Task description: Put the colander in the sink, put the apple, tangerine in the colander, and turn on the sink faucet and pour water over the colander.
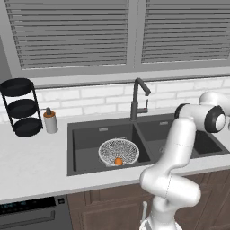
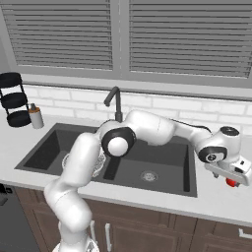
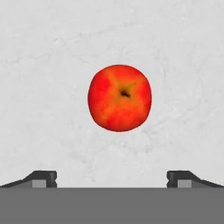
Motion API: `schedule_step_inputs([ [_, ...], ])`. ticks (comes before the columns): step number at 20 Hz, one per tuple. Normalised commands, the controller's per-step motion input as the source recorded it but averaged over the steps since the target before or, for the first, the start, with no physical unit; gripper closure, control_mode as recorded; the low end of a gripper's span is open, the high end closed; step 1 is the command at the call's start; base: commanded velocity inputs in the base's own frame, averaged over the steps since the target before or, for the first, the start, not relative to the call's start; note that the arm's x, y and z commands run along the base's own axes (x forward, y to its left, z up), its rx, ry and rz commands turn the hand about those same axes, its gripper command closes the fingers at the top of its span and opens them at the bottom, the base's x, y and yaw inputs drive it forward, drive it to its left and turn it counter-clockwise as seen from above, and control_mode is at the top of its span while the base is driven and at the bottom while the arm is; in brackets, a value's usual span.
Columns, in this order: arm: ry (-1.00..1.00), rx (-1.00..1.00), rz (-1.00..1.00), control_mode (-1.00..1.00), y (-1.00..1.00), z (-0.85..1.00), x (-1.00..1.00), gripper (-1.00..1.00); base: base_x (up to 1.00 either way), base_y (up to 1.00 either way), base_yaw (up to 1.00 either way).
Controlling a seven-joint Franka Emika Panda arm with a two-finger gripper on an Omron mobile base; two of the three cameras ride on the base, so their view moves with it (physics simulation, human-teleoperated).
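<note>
You have the hand (image 3: 112, 177) open over the apple (image 3: 120, 98) — its two fingertips (image 3: 42, 178) stand wide apart and touch nothing. In the hand view the apple lies stem-up on the pale speckled bench (image 3: 43, 65), between the fingertips and a little ahead of them, free of the hand. From the right base view you can see the arm stretched far right, past the sink (image 2: 187, 172), with the hand hanging over the bench to the right of the right basin; a bit of the red apple shows just under it.

Look to the left basin and you'll find the colander (image 1: 118, 152) sitting there, with the tangerine (image 1: 118, 161) inside it near its near rim. The sink faucet (image 1: 138, 99) rises at the far edge between the two basins, spout angled right — you can make out no water from it.

On the bench far left stand a black three-tier rack (image 1: 19, 108) and a white pump bottle (image 1: 50, 120), just beside each other.
</note>
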Motion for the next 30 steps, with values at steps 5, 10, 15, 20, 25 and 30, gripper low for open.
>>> schedule_step_inputs([
  [5, 0.0, 0.0, 0.0, -1.0, -0.08, -0.16, 0.15, -1.0, 0.0, 0.0, 0.0],
  [10, 0.0, 0.0, 0.0, -1.0, -0.1, -0.07, 0.03, -1.0, 0.0, 0.0, 0.0],
  [15, 0.0, 0.0, 0.0, -1.0, -0.11, -0.04, 0.0, -1.0, 0.0, 0.0, 0.0],
  [20, 0.0, 0.0, 0.0, -1.0, -0.12, -0.04, 0.0, -1.0, 0.0, 0.0, 0.0],
  [25, 0.0, 0.0, 0.0, -1.0, -0.06, -0.01, 0.0, -1.0, 0.0, 0.0, 0.0],
  [30, 0.0, 0.0, 0.0, -1.0, -0.1, -0.03, 0.01, -1.0, 0.0, 0.0, 0.0],
])
